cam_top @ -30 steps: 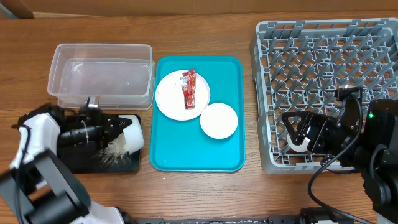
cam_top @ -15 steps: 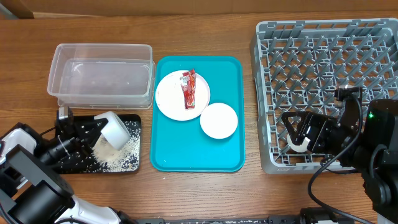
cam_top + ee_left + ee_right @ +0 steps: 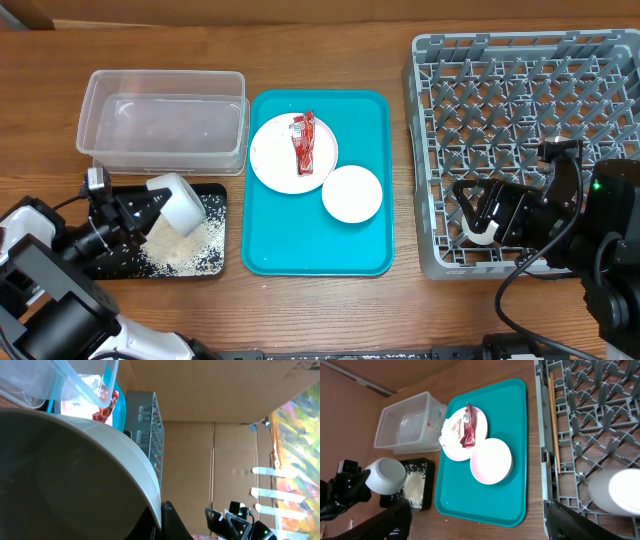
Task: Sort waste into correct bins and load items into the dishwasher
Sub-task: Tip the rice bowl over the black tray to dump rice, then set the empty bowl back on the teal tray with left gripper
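Observation:
My left gripper [image 3: 150, 205] is shut on the rim of a white bowl [image 3: 180, 202], held tipped above the black tray [image 3: 215, 262], which holds spilled rice [image 3: 178, 242]. In the left wrist view the bowl [image 3: 75, 475] fills the lower left of the frame, with a finger [image 3: 170, 525] against its rim. The teal tray [image 3: 370, 250] carries a white plate [image 3: 270, 160] with a red wrapper [image 3: 303, 142] and a small white bowl [image 3: 352, 194]. My right gripper [image 3: 478, 212] is open over the grey dishwasher rack [image 3: 520, 60], by a white bowl [image 3: 617, 491] in the rack.
A clear plastic bin [image 3: 162, 120] stands behind the black tray. A chopstick [image 3: 554, 425] lies in the rack's left side. Bare wooden table lies along the front edge [image 3: 320, 310].
My left gripper swung the white bowl back to the left over the black tray and tipped it; rice now lies on the tray. The right arm has not moved.

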{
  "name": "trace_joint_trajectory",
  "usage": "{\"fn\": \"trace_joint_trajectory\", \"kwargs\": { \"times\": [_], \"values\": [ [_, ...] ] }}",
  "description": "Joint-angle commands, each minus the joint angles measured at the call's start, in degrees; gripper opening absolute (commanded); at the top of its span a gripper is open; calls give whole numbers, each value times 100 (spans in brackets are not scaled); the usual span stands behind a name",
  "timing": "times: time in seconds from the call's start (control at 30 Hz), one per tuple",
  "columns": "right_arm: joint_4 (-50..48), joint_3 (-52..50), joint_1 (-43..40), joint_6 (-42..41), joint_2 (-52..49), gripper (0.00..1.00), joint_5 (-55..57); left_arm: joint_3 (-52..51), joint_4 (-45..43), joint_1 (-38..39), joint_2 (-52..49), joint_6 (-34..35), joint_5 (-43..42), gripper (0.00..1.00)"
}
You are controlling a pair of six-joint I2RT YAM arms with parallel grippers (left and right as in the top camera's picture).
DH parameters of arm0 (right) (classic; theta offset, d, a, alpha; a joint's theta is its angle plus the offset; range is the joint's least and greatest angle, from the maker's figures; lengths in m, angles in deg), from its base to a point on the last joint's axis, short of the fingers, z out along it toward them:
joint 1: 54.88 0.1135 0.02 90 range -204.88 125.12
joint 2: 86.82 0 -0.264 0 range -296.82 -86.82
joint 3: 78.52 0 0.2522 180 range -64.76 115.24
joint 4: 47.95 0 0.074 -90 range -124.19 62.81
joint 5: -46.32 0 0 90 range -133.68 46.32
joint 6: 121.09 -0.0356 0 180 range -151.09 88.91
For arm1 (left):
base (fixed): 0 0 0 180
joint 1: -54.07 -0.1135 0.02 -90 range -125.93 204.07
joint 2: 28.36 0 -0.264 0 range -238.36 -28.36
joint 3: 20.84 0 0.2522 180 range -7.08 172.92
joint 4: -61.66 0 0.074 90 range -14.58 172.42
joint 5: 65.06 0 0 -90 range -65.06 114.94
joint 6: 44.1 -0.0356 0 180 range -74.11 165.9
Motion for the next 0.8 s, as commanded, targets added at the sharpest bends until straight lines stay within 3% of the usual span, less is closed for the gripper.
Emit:
{"fn": "trace_joint_trajectory", "kwargs": {
  "times": [0.0, 0.2, 0.3, 0.37, 0.47, 0.57, 0.77],
  "values": [
    [-31, 94, 33, 42, 26, 88, -42, 225, 26, 4, 476, 63, 168, 4],
    [-33, 94, 33, 42, 26, 88, -44, 831, -125, 55, 1755, 933, 1082, 4],
    [-35, 94, 31, 42, 26, 88, -44, 992, -955, 341, 2422, 2444, 1788, 4],
    [-39, 94, 31, 42, 26, 88, -44, 990, -1633, 767, 2776, 3665, 2686, 4],
    [-37, 94, 31, 42, 26, 88, -44, 992, -2286, 1932, 3287, 5088, 4288, 4],
    [-39, 94, 31, 39, 26, 88, -44, 992, -2623, 3001, 3510, 5515, 4701, 4],
    [-35, 94, 31, 37, 26, 88, -46, 977, -2850, 5829, 3316, 6605, 7167, 4]
  ]
}}
